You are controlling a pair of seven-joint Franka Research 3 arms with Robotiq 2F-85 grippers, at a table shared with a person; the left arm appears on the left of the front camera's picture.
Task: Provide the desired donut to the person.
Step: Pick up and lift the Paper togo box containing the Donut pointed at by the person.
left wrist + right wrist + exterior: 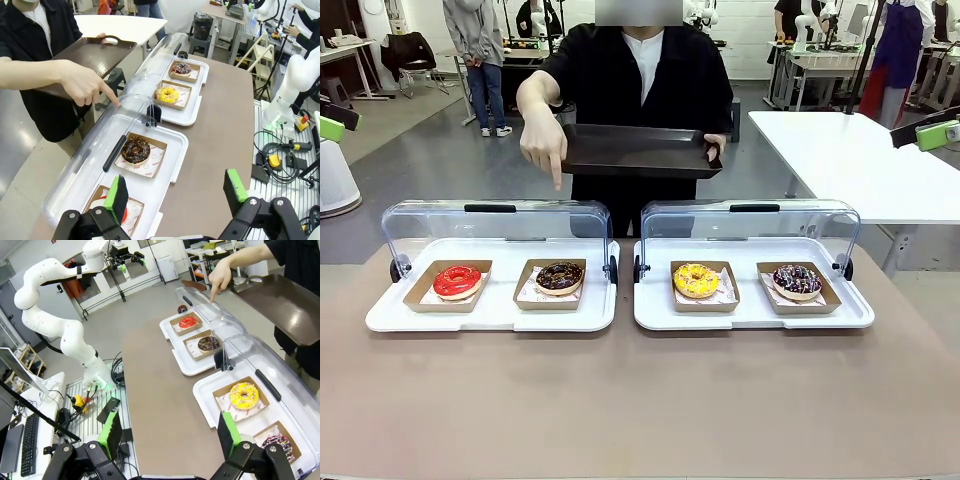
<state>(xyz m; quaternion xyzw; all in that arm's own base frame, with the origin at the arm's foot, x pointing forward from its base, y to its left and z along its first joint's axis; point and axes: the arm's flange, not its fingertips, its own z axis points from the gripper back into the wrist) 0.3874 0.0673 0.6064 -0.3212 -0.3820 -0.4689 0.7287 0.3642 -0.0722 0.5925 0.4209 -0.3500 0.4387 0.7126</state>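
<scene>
Left tool (177,190): fingers spread wide, holding nothing.
Right tool (170,432): spread, holding nothing.
Chocolate donut (559,277): in a card holder on the left white tray (380,318), beside the red donut (457,281), on the tabletop (640,400).
Person's hand (542,143): index finger pointing down above the chocolate donut. The other hand holds a dark tray (638,150).

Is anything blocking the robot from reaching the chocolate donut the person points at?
Nothing visible: the clear lid is swung back, leaving the chocolate donut uncovered. That raised lid does stand between it and the black tray held out beyond.
</scene>
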